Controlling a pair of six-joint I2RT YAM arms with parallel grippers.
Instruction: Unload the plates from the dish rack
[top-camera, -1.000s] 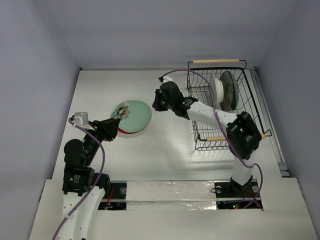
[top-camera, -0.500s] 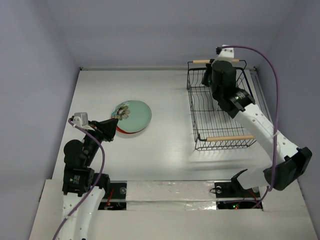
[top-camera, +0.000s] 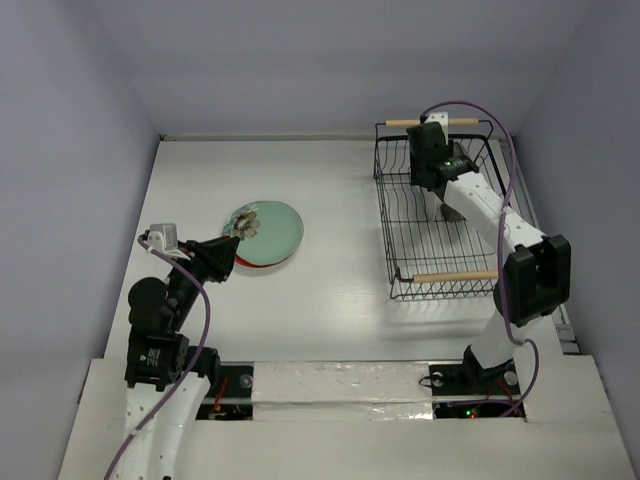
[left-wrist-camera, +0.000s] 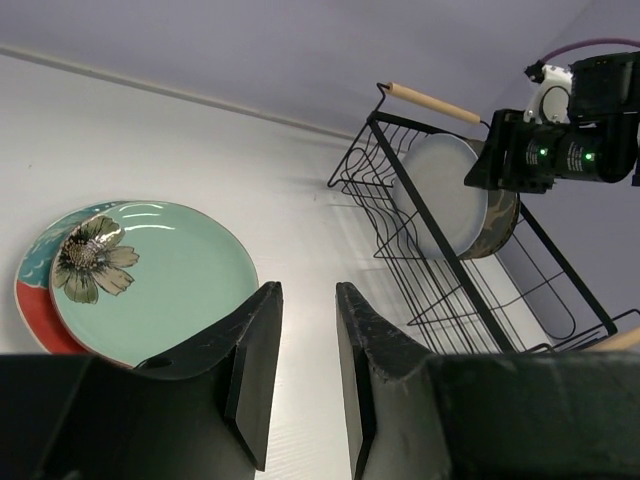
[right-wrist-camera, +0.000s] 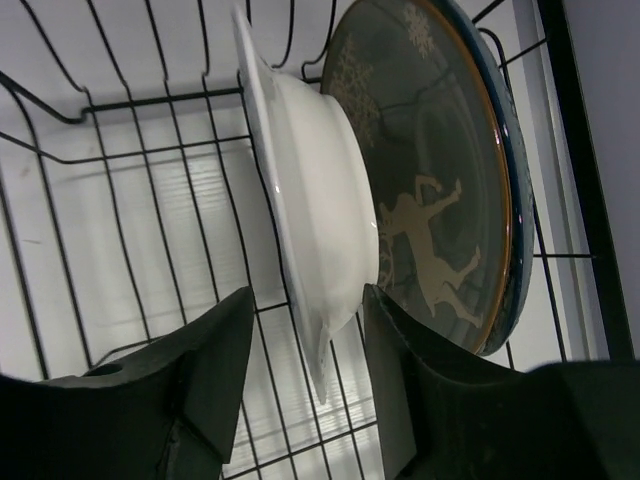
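Three plates stand on edge in the far part of the dish rack (top-camera: 384, 205), side by side. The white plate (right-wrist-camera: 310, 220) is on the left, and the grey plate (right-wrist-camera: 440, 200) with its pale deer design is just to its right. Whether they touch cannot be told. The rack sits on the far right of the table (top-camera: 330, 190), with one wooden handle (top-camera: 455, 276) at its near end and another at its far end.

The right gripper (right-wrist-camera: 307, 310) reaches down into the rack from above. Its fingers are spread wide and straddle the rim of the white plate, one on each side – not clamped on it.

On the left half of the table, well apart from the rack, a teal plate (left-wrist-camera: 165, 285) with a flower printed near its edge lies flat on a red plate (left-wrist-camera: 30, 308). It sits off-centre, so a crescent of the red plate shows on the left.

The left gripper (left-wrist-camera: 307, 300) hangs low at the near-left edge of that pair. Its fingers are parted by only a narrow gap – nothing is between them.
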